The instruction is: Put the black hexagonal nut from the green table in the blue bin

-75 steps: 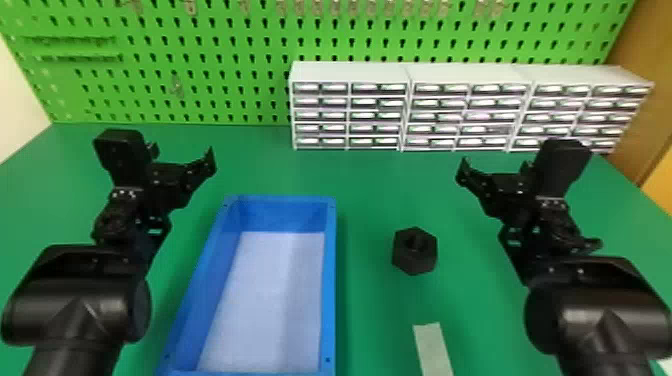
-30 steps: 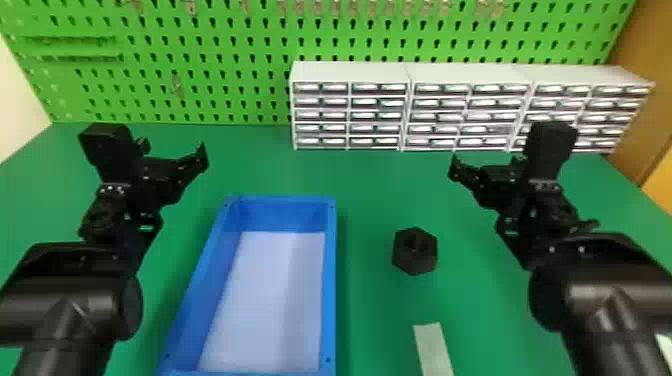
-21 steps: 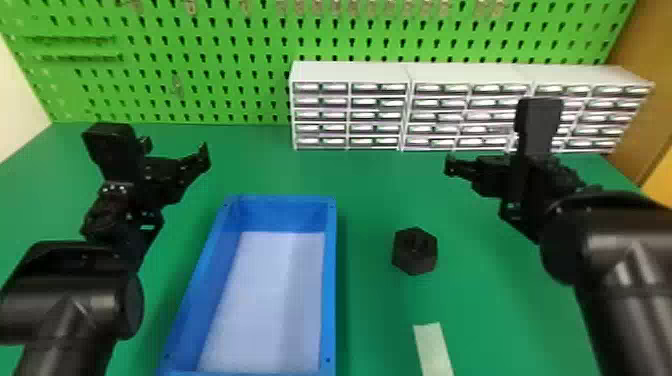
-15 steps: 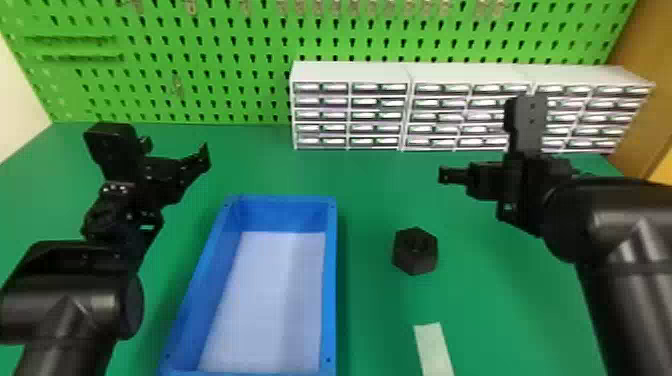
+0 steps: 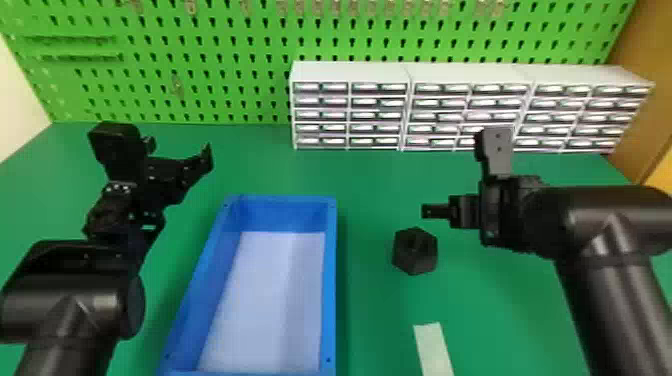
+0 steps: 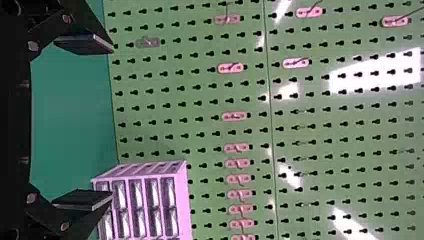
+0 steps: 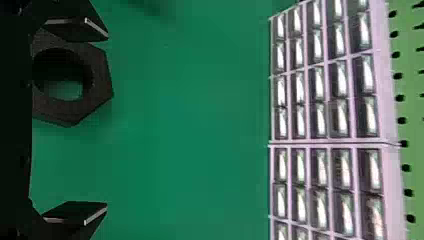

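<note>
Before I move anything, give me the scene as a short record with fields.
task_object: black hexagonal nut, on the green table, right of the bin
target: blue bin, nothing in its visible interior
left_pincer: left pincer, fingers apart, empty, left of the bin
right_pincer: right pincer, fingers apart, empty, near the nut
also_on_table: pale strip, nearer the robot than the nut; white drawer units at the back
backdrop: green pegboard
task_status: nut not yet in bin

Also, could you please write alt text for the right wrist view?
The black hexagonal nut lies on the green table, partly hidden behind the open, empty right gripper and one of its fingers. Drawer cabinets and a green pegboard stand beyond.
</note>
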